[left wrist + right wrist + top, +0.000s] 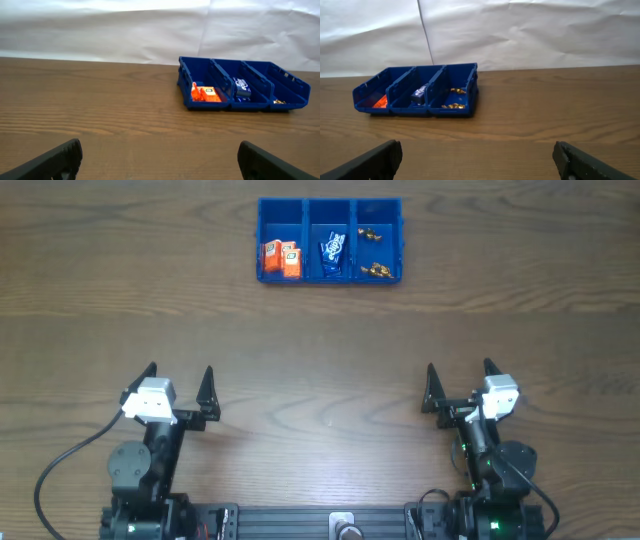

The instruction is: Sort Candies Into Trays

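Orange candies [281,259] sit in the 9 o'clock compartment of the blue tray [261,235], blue candies [331,250] in the middle one, and gold candies [372,250] in the 3 o'clock one. The tray itself is up at 12 o'clock on the worktop [320,340], well apart from both arms. Every candy we can see is inside a compartment, one colour per slot, so our read is that the sort is pretty much done.

The left tool [179,370] is down at about 8 o'clock and the right tool [459,366] at about 4 o'clock. Both are released, fingers spread wide, nothing between them. Both wrist views look across bare wood toward the tray.

So the step in hand, as we judge it, is just a final check and park. To do that well we'd leave the tools released and low near the bases, well away from the tray, so nothing nudges it or knocks a piece over a divider. We'd also double-check the gold pieces, since they're tiny and the easiest to miss. If one does turn up outside, we'd send the right arm, as it's on that side.
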`<action>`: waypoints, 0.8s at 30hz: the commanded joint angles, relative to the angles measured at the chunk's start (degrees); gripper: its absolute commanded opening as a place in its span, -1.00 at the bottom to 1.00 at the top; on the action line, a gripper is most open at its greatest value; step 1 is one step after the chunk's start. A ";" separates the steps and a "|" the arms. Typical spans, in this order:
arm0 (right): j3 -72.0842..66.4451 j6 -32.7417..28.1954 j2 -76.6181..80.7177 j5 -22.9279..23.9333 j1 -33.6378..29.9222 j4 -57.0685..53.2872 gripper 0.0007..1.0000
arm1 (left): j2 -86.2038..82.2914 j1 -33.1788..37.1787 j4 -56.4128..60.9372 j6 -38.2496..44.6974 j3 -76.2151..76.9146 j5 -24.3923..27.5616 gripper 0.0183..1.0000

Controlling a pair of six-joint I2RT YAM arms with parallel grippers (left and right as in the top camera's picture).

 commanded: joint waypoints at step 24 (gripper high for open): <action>0.04 -4.46 -0.44 0.50 0.39 -0.57 1.00 | -0.33 0.20 -1.92 0.20 -1.11 1.07 1.00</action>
